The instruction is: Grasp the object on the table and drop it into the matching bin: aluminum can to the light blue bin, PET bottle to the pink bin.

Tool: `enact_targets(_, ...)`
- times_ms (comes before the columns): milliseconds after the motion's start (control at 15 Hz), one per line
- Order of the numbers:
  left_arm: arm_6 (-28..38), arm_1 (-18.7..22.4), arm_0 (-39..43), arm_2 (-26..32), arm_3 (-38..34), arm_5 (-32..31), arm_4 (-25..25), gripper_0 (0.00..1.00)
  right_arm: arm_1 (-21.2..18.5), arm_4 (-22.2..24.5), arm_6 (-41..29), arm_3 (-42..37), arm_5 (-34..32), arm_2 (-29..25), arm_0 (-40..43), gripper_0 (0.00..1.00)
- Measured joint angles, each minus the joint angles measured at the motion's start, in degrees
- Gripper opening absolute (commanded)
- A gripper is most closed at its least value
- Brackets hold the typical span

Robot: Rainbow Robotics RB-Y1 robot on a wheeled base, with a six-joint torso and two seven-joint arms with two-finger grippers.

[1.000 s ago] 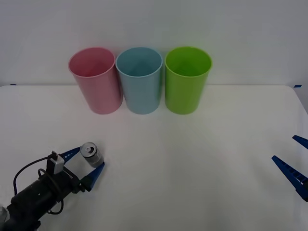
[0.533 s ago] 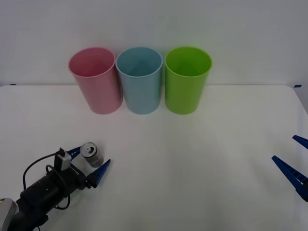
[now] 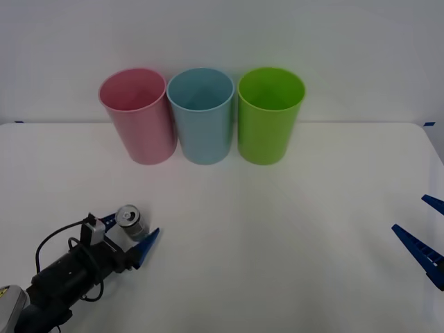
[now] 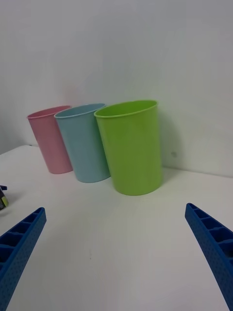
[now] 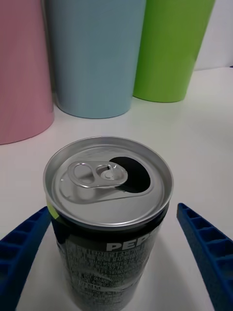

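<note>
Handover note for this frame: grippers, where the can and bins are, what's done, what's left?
Left gripper: open, one finger on either side of the can, gap visible on one side; not yet gripped.
Right gripper: open, parked at the table's right edge.
Can: upright on the table, front left, tab opened.
Bins: row at the back, pink bin, light blue bin, green bin from left to right.
Done: left gripper lined up around the can.
Left: close, lift, carry to the light blue bin, drop.
</note>
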Motion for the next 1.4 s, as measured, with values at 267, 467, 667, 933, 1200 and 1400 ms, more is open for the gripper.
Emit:
enact_targets(267,-0.2,0.0,0.0,0.0,0.0,0.3,0.0,0.00,0.0,0.0,0.0,0.0,0.0,0.0,0.0,1.00)
enact_targets(467,-0.3,0.0,0.0,0.0,0.0,0.3,0.0,0.00,0.0,0.0,0.0,0.0,0.0,0.0,0.0,1.00)
enact_targets(667,-0.3,0.0,0.0,0.0,0.0,0.3,0.0,0.00,0.0,0.0,0.0,0.0,0.0,0.0,0.0,1.00)
enact_targets(933,0.0,0.1,0.1,0.3,-0.1,-0.1,0.2,0.00,0.0,0.0,0.0,0.0,0.0,0.0,0.0,1.00)
enact_targets(1200,1.1,1.8,0.2,1.1,-1.6,-1.8,2.0,0.00,0.0,0.0,0.0,0.0,0.0,0.0,0.0,1.00)
enact_targets(1400,2.4,3.0,1.5,1.1,-4.3,-2.4,4.5,0.00,0.0,0.0,0.0,0.0,0.0,0.0,0.0,1.00)
